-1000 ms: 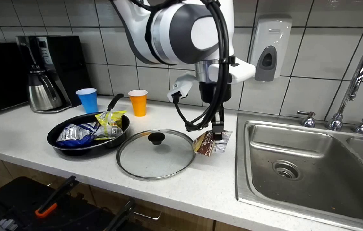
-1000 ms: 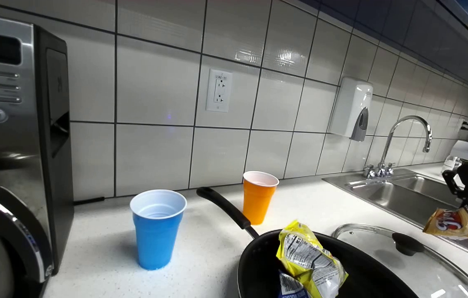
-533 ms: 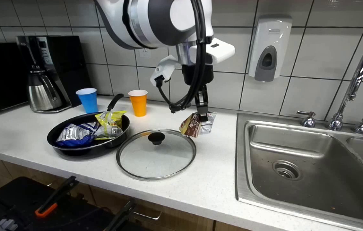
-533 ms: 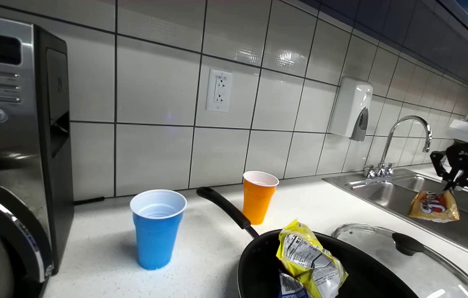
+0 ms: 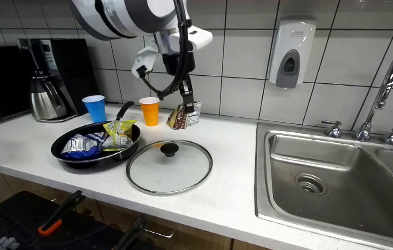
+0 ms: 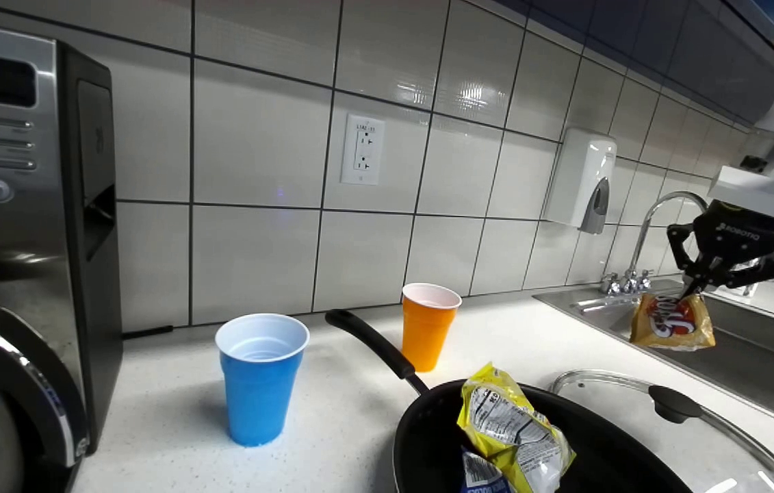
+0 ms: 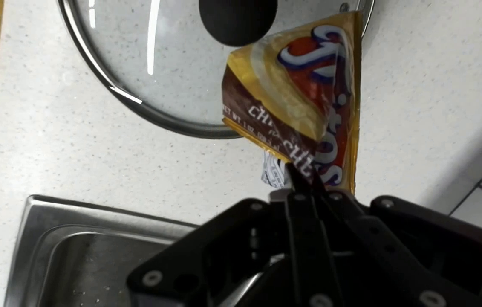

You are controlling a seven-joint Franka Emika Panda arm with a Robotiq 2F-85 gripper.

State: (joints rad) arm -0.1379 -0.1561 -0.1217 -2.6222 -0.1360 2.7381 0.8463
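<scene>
My gripper [image 7: 304, 177] is shut on a corner of a brown and gold snack bag [image 7: 266, 104], which hangs from the fingertips with its silver back showing. In an exterior view the gripper [image 5: 188, 107] holds the bag [image 5: 177, 119] in the air above the counter, behind the glass lid [image 5: 168, 175] and right of the orange cup [image 5: 150, 113]. A black pan [image 5: 88, 166] lies left of the lid. In it are a yellow packet [image 5: 121, 127] and a blue and silver packet [image 5: 83, 148]. The bag's pinched corner is hidden between the fingers.
A blue cup [image 5: 95, 110] stands behind the pan, whose black handle [image 5: 124, 111] points to the wall. The coffee maker [image 5: 62, 66] is at the far left. On the right are the sink [image 5: 321, 208] and faucet [image 5: 387, 93]. A soap dispenser [image 5: 293, 52] hangs on the tiles.
The arm has carried the bag up and toward the orange cup, away from the sink side and past the lid's right edge. Pan, lid and cups have stayed put; the grip is unchanged.
</scene>
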